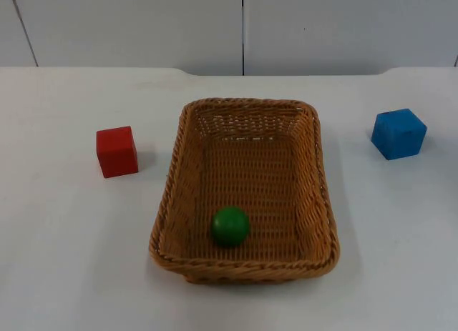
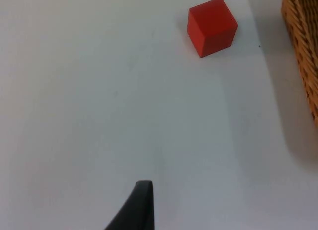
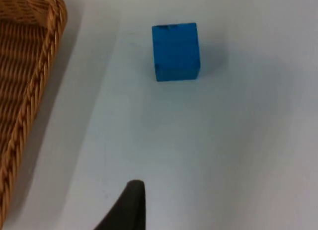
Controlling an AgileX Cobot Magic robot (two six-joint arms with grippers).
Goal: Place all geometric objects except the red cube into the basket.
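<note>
Wicker basket point(image 1: 318, 174) mid-worktop point(image 1: 64, 259) holds the green ball point(image 1: 230, 226) (near its front wall). Blue cube point(image 1: 398, 134) and red cube point(image 1: 117, 151) flank it. Pincer states: cannot tell.

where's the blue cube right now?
In the top view the blue cube sits on the white table, right of the woven wicker basket and apart from it; the right wrist view shows it too.

**White table, three things on it**

The white table point(image 1: 64, 259) carries a wicker basket point(image 1: 179, 159) at its middle. A red cube point(image 1: 117, 151) sits well apart on one side, a blue cube point(image 1: 398, 134) well apart on the other.
</note>
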